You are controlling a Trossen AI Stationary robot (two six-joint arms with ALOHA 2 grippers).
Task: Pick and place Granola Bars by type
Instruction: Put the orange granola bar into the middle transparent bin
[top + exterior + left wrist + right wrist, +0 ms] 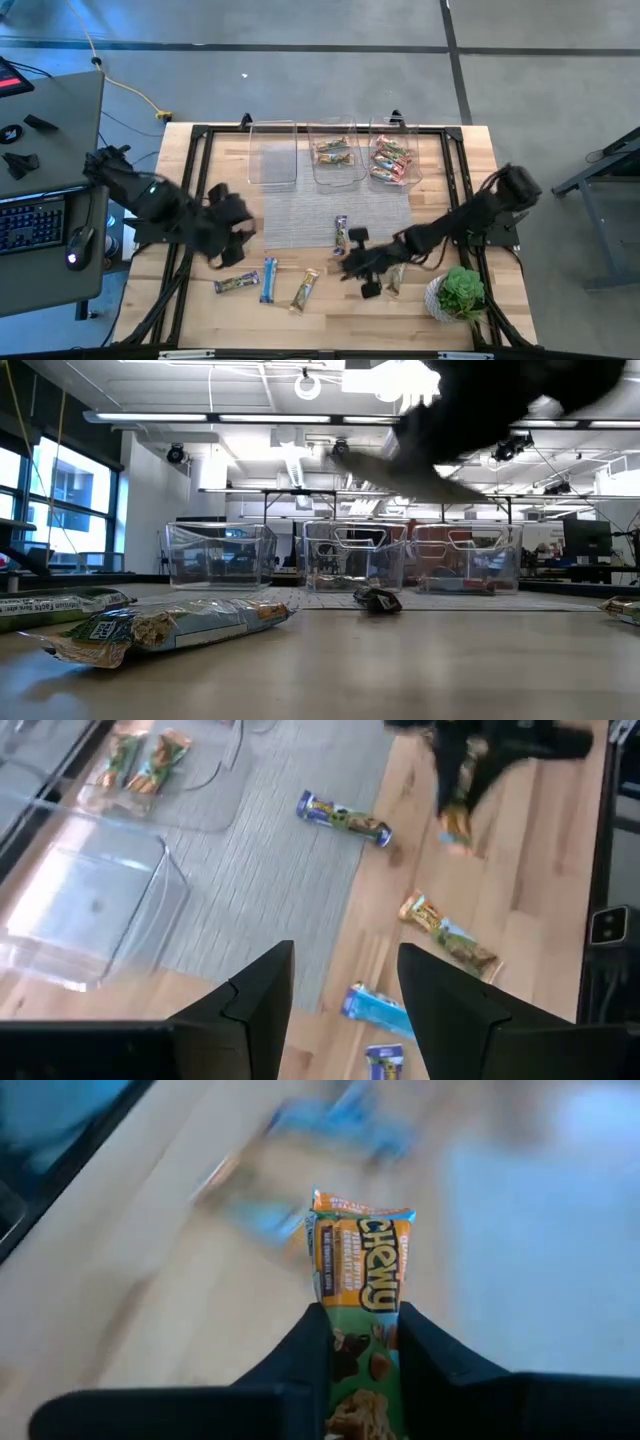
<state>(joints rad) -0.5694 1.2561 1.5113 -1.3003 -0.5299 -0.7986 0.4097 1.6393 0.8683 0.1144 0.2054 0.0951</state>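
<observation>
My right gripper (383,268) (362,1320) is over the near-right part of the table, shut on a tan/green granola bar (360,1270) (455,815). My left gripper (232,228) (345,960) hovers open above the mat's near-left corner and touches nothing. A blue/purple bar (341,235) (345,818) lies flat on the grey mat. Four more bars (236,284) (269,279) (305,288) lie flat on the wood near the near edge. Further tan/green bars (333,152) lie in the middle bin, and red bars (390,160) in the right bin. My right gripper pinches the tan/green bar between its two fingers (300,1350), one on each long edge. The bar runs along the fingers, and its printed end (362,1230) sticks out past the tips. In the left wrist view it hangs below the gripper; whether its lower end (456,838) touches the table, I cannot tell.
Three clear bins stand in a row at the far side; the left one (272,152) holds nothing. A green potted plant (460,292) stands at the near-right corner, close to the right arm. A black frame (200,135) borders the table. A desk with a keyboard stands to the left.
</observation>
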